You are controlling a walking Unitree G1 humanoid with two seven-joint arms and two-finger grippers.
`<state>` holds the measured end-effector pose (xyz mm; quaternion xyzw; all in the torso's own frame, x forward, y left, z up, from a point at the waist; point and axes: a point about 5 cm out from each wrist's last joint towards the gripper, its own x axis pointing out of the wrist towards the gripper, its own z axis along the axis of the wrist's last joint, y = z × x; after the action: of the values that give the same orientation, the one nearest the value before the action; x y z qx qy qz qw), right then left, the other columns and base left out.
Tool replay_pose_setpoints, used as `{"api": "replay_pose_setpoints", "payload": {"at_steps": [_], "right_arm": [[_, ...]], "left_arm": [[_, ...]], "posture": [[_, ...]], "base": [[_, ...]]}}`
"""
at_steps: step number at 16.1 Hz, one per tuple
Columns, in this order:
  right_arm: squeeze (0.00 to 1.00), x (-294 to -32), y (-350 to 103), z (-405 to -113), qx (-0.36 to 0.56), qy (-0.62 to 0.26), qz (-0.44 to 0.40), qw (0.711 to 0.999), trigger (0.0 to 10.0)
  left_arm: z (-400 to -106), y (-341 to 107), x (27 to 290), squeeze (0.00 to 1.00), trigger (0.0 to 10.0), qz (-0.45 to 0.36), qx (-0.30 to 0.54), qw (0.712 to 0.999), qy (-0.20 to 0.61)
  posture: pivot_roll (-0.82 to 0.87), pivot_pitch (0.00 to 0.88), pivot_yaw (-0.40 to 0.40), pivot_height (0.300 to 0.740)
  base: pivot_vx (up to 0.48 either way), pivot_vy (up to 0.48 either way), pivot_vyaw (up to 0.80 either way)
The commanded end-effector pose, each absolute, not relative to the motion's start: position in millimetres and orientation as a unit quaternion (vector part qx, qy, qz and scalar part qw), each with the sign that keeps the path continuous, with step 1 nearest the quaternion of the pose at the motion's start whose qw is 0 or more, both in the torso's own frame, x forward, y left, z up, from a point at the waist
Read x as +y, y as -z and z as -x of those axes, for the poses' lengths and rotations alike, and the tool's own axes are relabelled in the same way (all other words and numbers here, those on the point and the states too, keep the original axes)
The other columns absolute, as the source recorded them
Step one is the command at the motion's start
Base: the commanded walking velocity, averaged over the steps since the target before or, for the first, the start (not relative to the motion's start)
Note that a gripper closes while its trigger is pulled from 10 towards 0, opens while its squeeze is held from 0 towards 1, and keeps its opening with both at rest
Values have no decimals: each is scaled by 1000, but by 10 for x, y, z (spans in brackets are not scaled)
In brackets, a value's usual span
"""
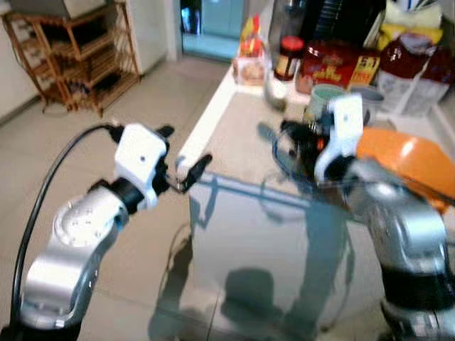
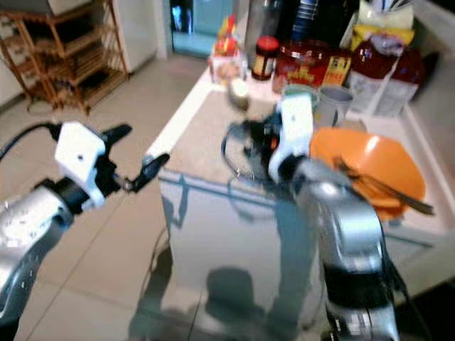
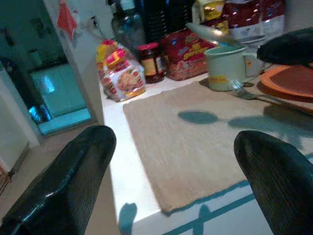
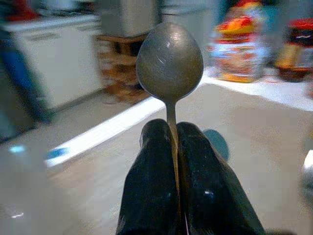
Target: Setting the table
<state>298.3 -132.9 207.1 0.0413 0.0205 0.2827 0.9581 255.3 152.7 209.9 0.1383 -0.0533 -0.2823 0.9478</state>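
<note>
My right gripper [image 4: 168, 147] is shut on the handle of a metal spoon [image 4: 169, 61], whose bowl points up and forward. It hovers over the beige placemat [image 3: 195, 152] on the white table [image 1: 202, 128], next to the orange plate [image 2: 370, 160]. A fork [image 2: 384, 188] lies across that plate. On the back part of the mat stands a pale green mug [image 3: 225, 66]. My left gripper [image 1: 182, 150] is open and holds nothing, hanging in the air just off the table's near left corner.
Along the back of the table stand a red-lidded jar [image 3: 150, 61], snack packets [image 3: 120, 73] and red bags [image 1: 334, 67]. A wooden rack [image 1: 78, 57] stands far left on the tiled floor [image 1: 85, 121]. The table's front panel [image 1: 270, 256] is glossy.
</note>
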Motion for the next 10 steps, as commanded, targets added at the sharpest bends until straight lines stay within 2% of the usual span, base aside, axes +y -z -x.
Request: {"api": "replay_pose_setpoints", "payload": {"at_steps": [1, 3, 6, 10], "right_arm": [[0, -1317, -2192, -2878, -7, -329, -44, 943, 10000], [0, -1375, -2187, -2709, -8, -385, -49, 921, 10000], [0, -1424, -2170, -2647, -2, -410, -36, 911, 10000], [0, -1485, -2135, -2506, 15, -451, -16, 892, 10000]], "left_arm": [[-2525, -2115, 1487, 0, 10000, -150, -63, 942, 292], [-2515, -2112, 1506, 0, 10000, -150, -64, 943, 291], [-2483, -2119, 1505, 0, 10000, -150, -67, 938, 306], [-2331, -2042, 1439, 0, 10000, -152, -51, 914, 372]], "posture": [[34, 0, -52, 740], [32, 0, -52, 740], [32, 0, -54, 740], [32, 0, -52, 740]], "base": [[0, -480, 0], [0, -480, 0], [0, -480, 0], [0, -480, 0]]}}
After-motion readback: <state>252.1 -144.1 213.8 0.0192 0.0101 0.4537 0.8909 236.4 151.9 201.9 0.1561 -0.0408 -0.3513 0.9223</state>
